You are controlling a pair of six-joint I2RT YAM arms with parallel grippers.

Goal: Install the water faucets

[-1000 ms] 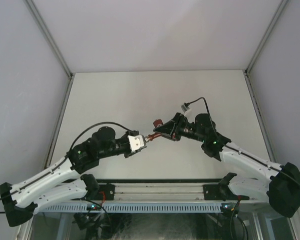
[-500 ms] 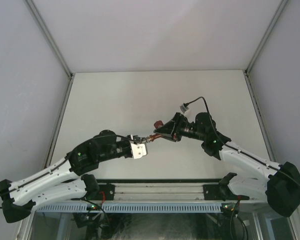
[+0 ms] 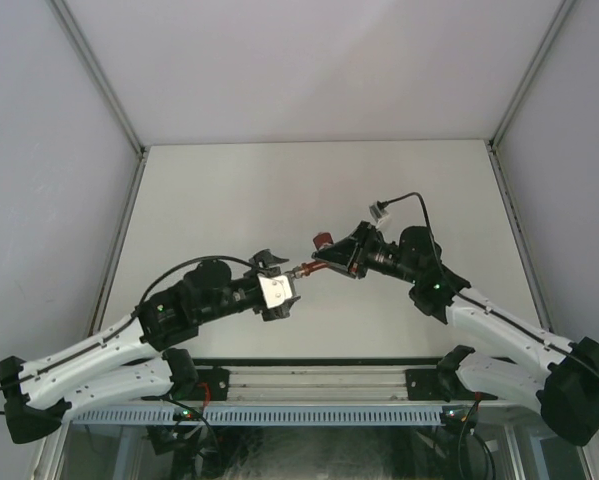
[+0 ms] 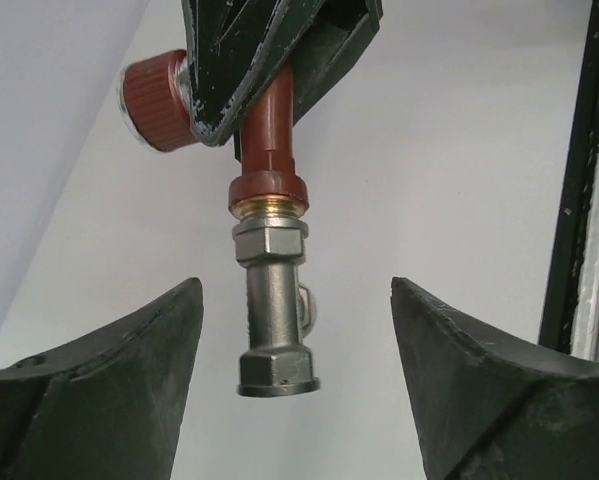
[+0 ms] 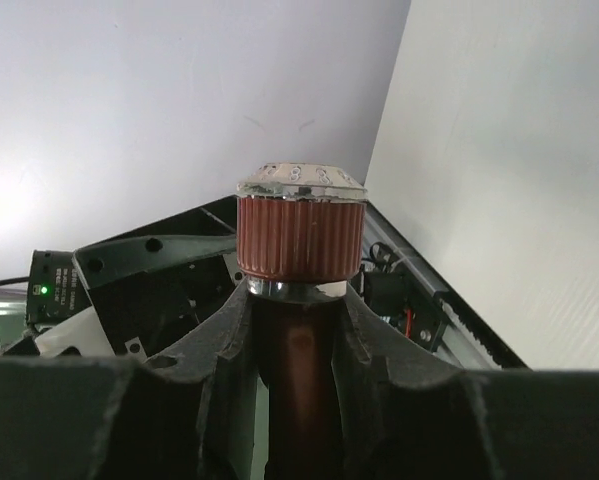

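fitting (image 4: 272, 335) now free of left gripper (image 4: 294, 292)

The tap body (image 4: 270, 115) is coloured dark red-brown, as is its knob (image 5: 300, 237), which is finely ribbed round the side and capped in silver-white. A brass-yellow ring (image 4: 269, 208) is seen above the grey-silver fitting (image 4: 272, 320). The left pincer (image 4: 294, 290) and right pincer (image 5: 297, 340) are finished in black, the arms (image 3: 89, 353) in white with black joints, the worktop (image 3: 229, 190) in off-white.
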